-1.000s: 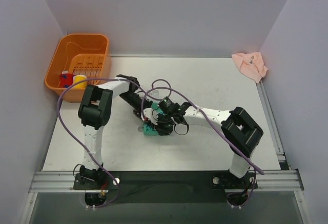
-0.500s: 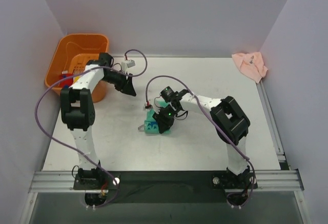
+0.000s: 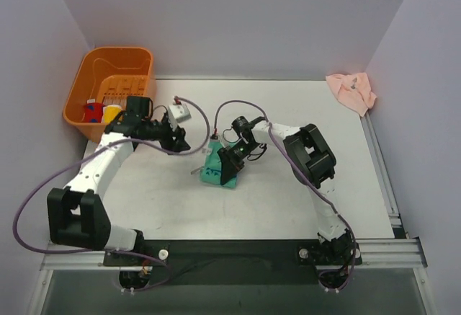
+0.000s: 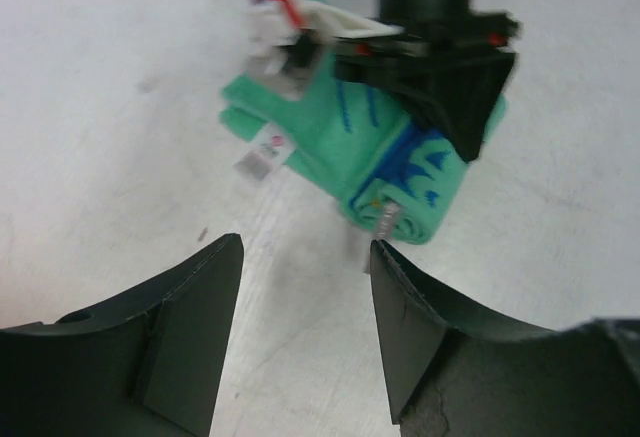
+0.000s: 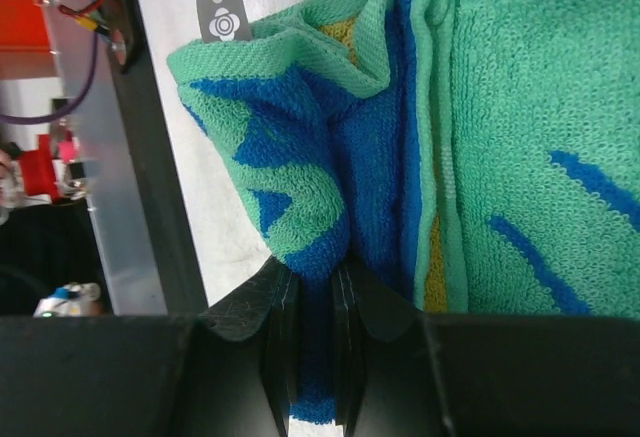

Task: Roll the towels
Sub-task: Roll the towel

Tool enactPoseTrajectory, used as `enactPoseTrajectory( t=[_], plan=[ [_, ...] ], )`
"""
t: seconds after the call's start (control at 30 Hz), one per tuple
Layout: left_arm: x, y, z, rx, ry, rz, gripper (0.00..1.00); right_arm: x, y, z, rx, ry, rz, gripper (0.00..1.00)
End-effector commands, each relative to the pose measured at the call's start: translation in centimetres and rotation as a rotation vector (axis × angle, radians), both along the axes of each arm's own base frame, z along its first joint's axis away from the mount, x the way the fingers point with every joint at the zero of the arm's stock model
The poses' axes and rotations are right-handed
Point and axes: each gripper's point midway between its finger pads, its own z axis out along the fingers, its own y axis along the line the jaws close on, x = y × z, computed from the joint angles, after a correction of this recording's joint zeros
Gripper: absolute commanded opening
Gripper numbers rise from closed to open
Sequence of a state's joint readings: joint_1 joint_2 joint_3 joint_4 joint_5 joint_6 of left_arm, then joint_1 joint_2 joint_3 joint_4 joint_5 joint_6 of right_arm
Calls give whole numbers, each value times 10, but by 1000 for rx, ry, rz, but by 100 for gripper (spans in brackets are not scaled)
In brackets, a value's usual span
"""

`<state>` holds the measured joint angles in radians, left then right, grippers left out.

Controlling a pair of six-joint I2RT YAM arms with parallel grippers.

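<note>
On the middle of the table [image 3: 288,203], your green-and-blue towel [image 3: 210,171] lies folded into a strip, just starting to be rolled at the near end, with its label tag poking out on the left. Your right gripper [image 3: 227,167] is down on it, fingers [image 5: 275,357] pressed together on a blue fold at the strip's end. Just left of that, your left gripper [image 4: 305,247] hovers clear of the cloth, fingers spread, nothing between them. Further back, the pink towel [image 3: 351,91] sits crumpled in the far right corner, well apart. The orange basket [image 3: 119,50] stands far left.
</note>
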<state>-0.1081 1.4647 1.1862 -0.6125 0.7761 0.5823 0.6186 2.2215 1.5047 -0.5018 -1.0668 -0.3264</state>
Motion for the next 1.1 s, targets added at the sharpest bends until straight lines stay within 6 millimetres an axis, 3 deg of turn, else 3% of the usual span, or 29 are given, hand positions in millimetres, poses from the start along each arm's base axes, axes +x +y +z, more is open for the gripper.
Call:
enactPoseTrajectory(
  t=[0.0,0.2,0.37,0.5,0.7,0.8,0.83,0.9,1.0,1.07],
  plan=[
    [-25,-23,-14,131,-255,-227,64,-9,-11,-22,-71,98,-12,0],
    [-63,-69,-55,229,-362,-490,65,-7,-13,-26,-70,135,-32,0],
    [-73,-100,-74,282,-471,-610,66,-5,-15,-28,-73,149,-43,0],
    [-78,-108,-92,323,-538,-685,66,-4,-17,-29,-72,162,-52,0],
    [-79,-103,-133,431,-491,-732,65,-1,-18,-27,-70,158,-60,0],
    [-78,-98,-146,460,-441,-713,59,0,-19,-24,-68,146,-63,0],
    [-79,-95,-150,471,-417,-706,54,0,-19,-23,-70,143,-62,0],
    [-88,-92,-155,472,-363,-720,34,2,-20,-20,-74,133,-67,0],
    [-109,-86,-159,457,-254,-758,17,16,-22,-13,-86,100,-102,6],
    [-120,-83,-162,451,-185,-763,11,33,-26,-5,-93,55,-138,15]
  ],
)
